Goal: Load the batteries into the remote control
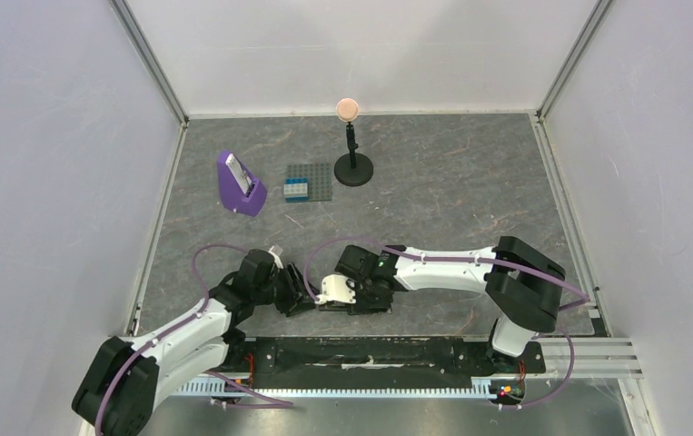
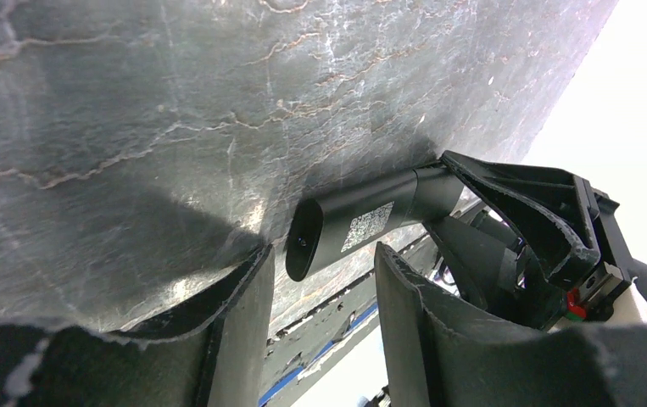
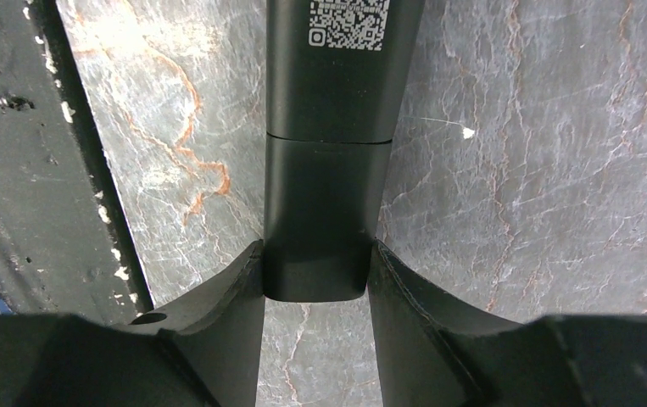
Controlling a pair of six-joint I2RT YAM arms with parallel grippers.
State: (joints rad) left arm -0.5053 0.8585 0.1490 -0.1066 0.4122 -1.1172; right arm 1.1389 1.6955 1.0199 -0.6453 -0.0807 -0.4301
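Observation:
The remote control (image 3: pixel 328 127) is a slim black bar with a white QR label, held low over the grey stone table. My right gripper (image 3: pixel 315 254) is shut on one end of it, with a finger (image 3: pixel 235 288) pressing each side. In the left wrist view the remote (image 2: pixel 362 222) juts out of the right gripper (image 2: pixel 540 229) toward my left gripper (image 2: pixel 324 254). The left gripper is open and empty, and the remote's free end sits just beyond its fingertips. In the top view both grippers meet near the front edge (image 1: pixel 315 298). No batteries are in view.
A purple stand (image 1: pixel 240 184) holding a flat device, a grey studded baseplate (image 1: pixel 315 177) with blue bricks and a black stand with a pale ball (image 1: pixel 351 154) sit at the back. The black front rail (image 1: pixel 370 354) runs just in front of the grippers.

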